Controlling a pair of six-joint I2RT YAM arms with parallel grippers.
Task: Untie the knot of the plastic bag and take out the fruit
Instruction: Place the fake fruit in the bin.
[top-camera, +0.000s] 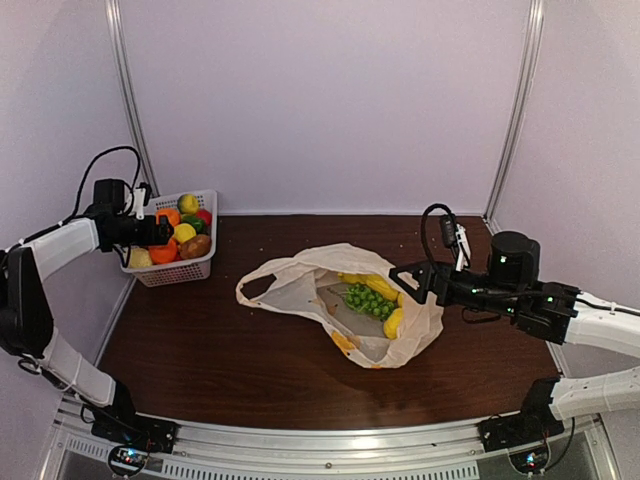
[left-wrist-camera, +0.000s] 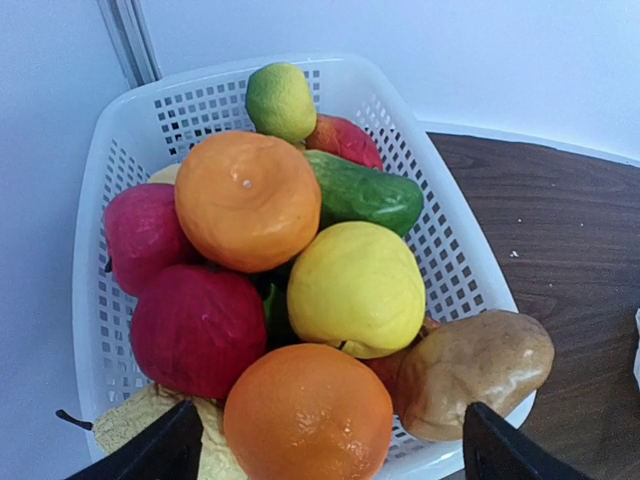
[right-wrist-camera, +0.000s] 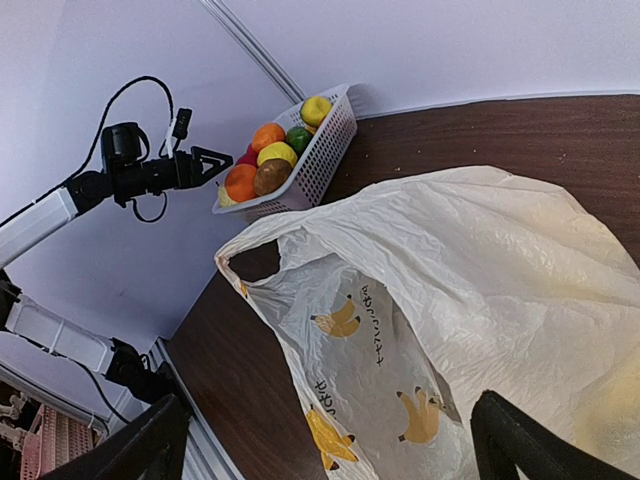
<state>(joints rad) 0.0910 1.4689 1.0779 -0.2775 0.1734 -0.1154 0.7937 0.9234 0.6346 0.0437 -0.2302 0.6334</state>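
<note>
Top external view shows the brown table (top-camera: 200, 350) with the plastic bag (top-camera: 290, 290) slumped near its middle, mouth gaping upward, so its contents look reachable. A white basket (top-camera: 180, 272) of other produce sits in the far left corner. The left gripper (top-camera: 163, 232) hovers over it with jaws spread and empty, and is on the move. The right gripper (top-camera: 405, 275) is at the bag's right edge, jaws also spread and empty, apparently ready to reach in. Green grapes (top-camera: 368, 299) and bananas (top-camera: 380, 285) lie inside. I see no knot; the handles lie apart.

White slotted basket (left-wrist-camera: 452, 245) holds oranges (left-wrist-camera: 248, 200) and apples (left-wrist-camera: 198, 330) on the brown table (top-camera: 200, 350).
</note>
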